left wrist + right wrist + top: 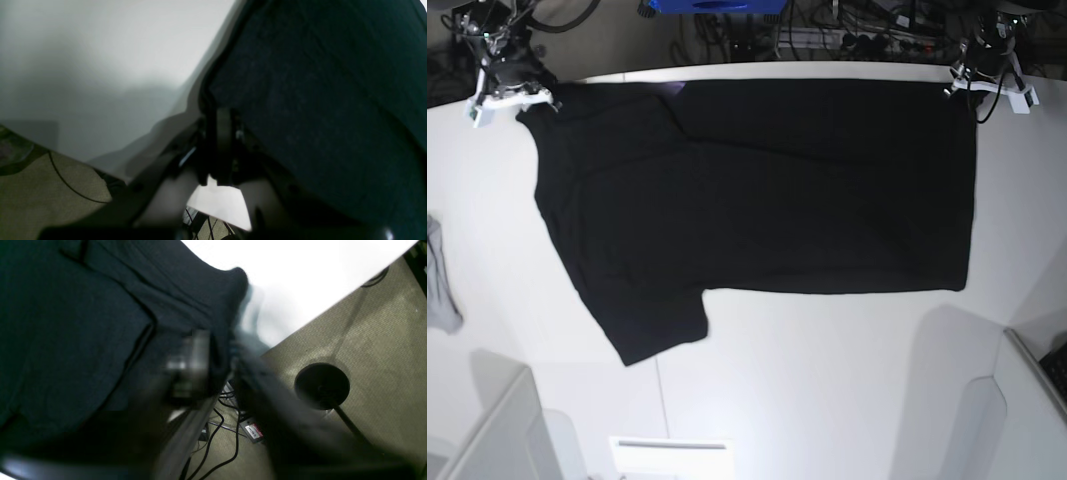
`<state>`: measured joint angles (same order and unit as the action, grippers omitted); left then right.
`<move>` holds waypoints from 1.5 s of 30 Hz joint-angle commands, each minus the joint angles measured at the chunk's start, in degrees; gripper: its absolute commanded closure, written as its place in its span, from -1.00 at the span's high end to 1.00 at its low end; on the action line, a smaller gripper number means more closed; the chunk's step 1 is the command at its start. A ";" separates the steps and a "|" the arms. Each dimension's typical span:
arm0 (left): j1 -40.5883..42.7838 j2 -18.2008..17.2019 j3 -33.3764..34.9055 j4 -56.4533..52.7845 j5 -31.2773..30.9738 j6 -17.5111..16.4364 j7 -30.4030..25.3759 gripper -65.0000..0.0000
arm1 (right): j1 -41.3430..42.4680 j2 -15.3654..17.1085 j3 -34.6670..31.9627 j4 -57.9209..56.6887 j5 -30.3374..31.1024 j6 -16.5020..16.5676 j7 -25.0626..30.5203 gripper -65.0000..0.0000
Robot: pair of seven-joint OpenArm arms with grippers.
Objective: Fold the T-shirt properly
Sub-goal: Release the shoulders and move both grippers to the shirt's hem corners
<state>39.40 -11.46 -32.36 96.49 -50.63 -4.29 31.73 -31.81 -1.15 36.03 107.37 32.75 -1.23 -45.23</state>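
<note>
The black T-shirt (767, 190) lies spread plain side up on the white table (827, 370), with one sleeve (652, 325) pointing to the near left. My right gripper (519, 92) is at the shirt's far left corner, at the table's far edge. In the blurred right wrist view, its fingers (200, 363) are opening on a fold of the T-shirt (83, 340). My left gripper (975, 85) is at the far right corner. In the left wrist view, it (222, 140) is shut on the edge of the T-shirt (317, 100).
A small grey cloth (439, 280) lies at the table's left edge. Grey panels stand at the near left (487, 430) and near right (1017, 400). Beyond the far edge are cables (213, 440) and a black round stand base (322, 385) on the carpet.
</note>
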 commanded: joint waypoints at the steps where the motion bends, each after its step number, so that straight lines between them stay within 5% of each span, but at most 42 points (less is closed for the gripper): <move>1: 1.17 -0.54 -0.56 1.05 -0.23 0.12 -0.65 -0.78 | -0.23 0.40 0.50 1.16 0.35 0.14 0.97 -0.13; 4: 1.44 -0.45 -0.56 2.11 -0.23 0.12 -0.82 0.08 | -0.23 0.40 1.29 1.16 0.35 0.14 1.15 0.09; 7: 1.44 -0.45 -0.83 3.42 -0.23 0.12 -0.82 0.65 | 0.38 0.31 2.69 1.24 0.35 0.14 1.15 0.09; 11: 1.09 -0.36 -6.01 7.20 -0.23 0.12 -0.74 0.92 | 2.14 0.66 5.24 2.91 0.08 0.14 1.15 0.09; 14: 0.56 -0.71 -9.00 10.90 -0.23 0.12 -0.65 0.86 | 4.43 1.10 5.16 4.50 -0.18 0.14 0.88 0.09; 20: -4.28 -1.85 -9.53 11.51 -0.23 0.12 -0.56 0.59 | 11.90 7.78 -1.26 1.68 -0.18 0.05 -4.04 0.09; 25: -7.97 -5.72 -5.93 11.07 -0.23 0.12 -0.56 -0.08 | 20.52 10.95 -6.27 -4.47 -0.27 -0.04 -5.01 0.09; 30: -13.24 -8.71 -2.06 6.85 -0.14 0.12 -0.56 -1.00 | 28.96 13.67 -13.75 -12.82 -0.27 -0.04 -4.39 0.09; 36: -18.43 -12.93 3.30 -0.09 -0.14 0.12 -0.56 -1.00 | 39.59 16.22 -20.34 -23.11 -0.27 -0.04 -3.69 0.09; 45: -24.23 -15.13 8.05 -7.04 -0.14 0.12 -0.56 -1.00 | 51.29 18.42 -32.65 -42.36 -0.27 -0.04 6.95 0.09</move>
<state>15.70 -25.45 -23.90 88.71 -50.26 -3.86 32.38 17.41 16.43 3.14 63.90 32.21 -1.43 -39.51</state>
